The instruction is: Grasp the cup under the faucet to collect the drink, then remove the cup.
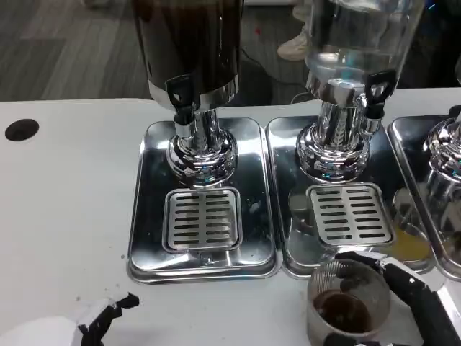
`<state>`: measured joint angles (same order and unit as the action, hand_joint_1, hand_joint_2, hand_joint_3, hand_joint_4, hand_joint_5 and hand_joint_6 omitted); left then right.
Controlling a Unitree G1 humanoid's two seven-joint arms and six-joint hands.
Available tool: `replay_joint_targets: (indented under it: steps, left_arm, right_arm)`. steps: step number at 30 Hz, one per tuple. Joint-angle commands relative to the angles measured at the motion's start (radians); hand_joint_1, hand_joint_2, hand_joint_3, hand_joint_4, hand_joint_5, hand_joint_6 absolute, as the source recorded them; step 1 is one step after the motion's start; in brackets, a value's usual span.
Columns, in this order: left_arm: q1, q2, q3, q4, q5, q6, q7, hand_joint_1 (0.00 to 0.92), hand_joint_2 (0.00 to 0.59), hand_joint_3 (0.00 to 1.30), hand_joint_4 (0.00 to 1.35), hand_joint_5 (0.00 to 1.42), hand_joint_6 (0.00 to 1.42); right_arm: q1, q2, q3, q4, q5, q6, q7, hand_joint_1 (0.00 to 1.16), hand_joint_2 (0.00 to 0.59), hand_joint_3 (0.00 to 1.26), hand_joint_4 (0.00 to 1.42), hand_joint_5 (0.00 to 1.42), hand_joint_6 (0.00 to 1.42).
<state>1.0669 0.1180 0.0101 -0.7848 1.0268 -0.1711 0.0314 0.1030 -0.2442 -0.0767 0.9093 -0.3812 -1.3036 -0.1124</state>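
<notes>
right hand (403, 285) wrapped round the clear cup (348, 306) at the bottom edge, dark drink already inside, sitting on the worktop (65, 216) just in front of the middle drip tray (351, 213). left hand (97, 323) low, holding nothing, fingers apart. looks like removal step; next, pull away level, no sloshing.

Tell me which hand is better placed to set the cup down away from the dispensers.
The right hand. It already holds the cup, which has dark drink in it and sits in front of the middle tray. The left hand is low at the table's near left, far from the cup.
</notes>
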Motion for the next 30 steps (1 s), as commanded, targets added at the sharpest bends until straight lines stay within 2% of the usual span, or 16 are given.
replay_joint_targets:
  steps: [1, 4, 9, 15, 20, 26, 28, 30]
  left_arm:
    - [0.008, 0.002, 0.003, -0.009, -0.005, 0.006, -0.007, 0.000, 0.091, 0.34, 0.33, 0.41, 0.54]
    - [0.006, 0.002, 0.007, -0.008, -0.010, 0.006, -0.009, 0.000, 0.091, 0.34, 0.34, 0.41, 0.54]
    - [-0.003, 0.005, 0.009, -0.003, -0.013, 0.008, -0.016, 0.000, 0.091, 0.34, 0.34, 0.41, 0.54]
    - [-0.011, 0.006, 0.007, -0.002, -0.016, 0.008, -0.020, 0.000, 0.091, 0.34, 0.34, 0.41, 0.54]
    - [-0.013, 0.007, 0.011, -0.002, -0.029, 0.006, -0.017, 0.000, 0.091, 0.34, 0.34, 0.41, 0.54]
    - [-0.013, 0.008, 0.012, 0.002, -0.042, -0.001, -0.004, 0.000, 0.091, 0.34, 0.34, 0.41, 0.54]
    - [-0.015, 0.009, 0.013, 0.004, -0.046, -0.003, 0.000, 0.000, 0.091, 0.34, 0.34, 0.41, 0.54]
    - [-0.020, 0.010, 0.014, 0.006, -0.051, -0.004, 0.000, 0.000, 0.091, 0.34, 0.33, 0.40, 0.54]
  right_arm:
    - [-0.021, -0.015, -0.002, 0.005, -0.088, -0.034, -0.100, 0.70, 0.102, 0.43, 0.46, 0.48, 0.24]
    - [-0.023, -0.026, 0.009, 0.007, -0.137, -0.029, -0.154, 0.69, 0.092, 0.35, 0.40, 0.44, 0.18]
    - [-0.023, -0.037, 0.036, 0.006, -0.163, -0.032, -0.203, 0.65, 0.091, 0.24, 0.28, 0.37, 0.14]
    - [-0.022, -0.051, 0.062, -0.011, -0.146, -0.032, -0.216, 0.62, 0.090, 0.15, 0.19, 0.32, 0.12]
    - [-0.015, -0.055, 0.077, -0.028, -0.092, -0.036, -0.191, 0.60, 0.093, 0.11, 0.14, 0.28, 0.12]
    - [0.013, -0.056, 0.111, -0.089, 0.091, -0.039, -0.102, 0.53, 0.110, 0.10, 0.10, 0.21, 0.10]
    - [0.034, -0.068, 0.128, -0.154, 0.173, -0.023, -0.059, 0.49, 0.108, 0.12, 0.09, 0.20, 0.10]
    - [0.055, -0.077, 0.145, -0.215, 0.250, 0.006, -0.013, 0.42, 0.142, 0.15, 0.10, 0.20, 0.10]
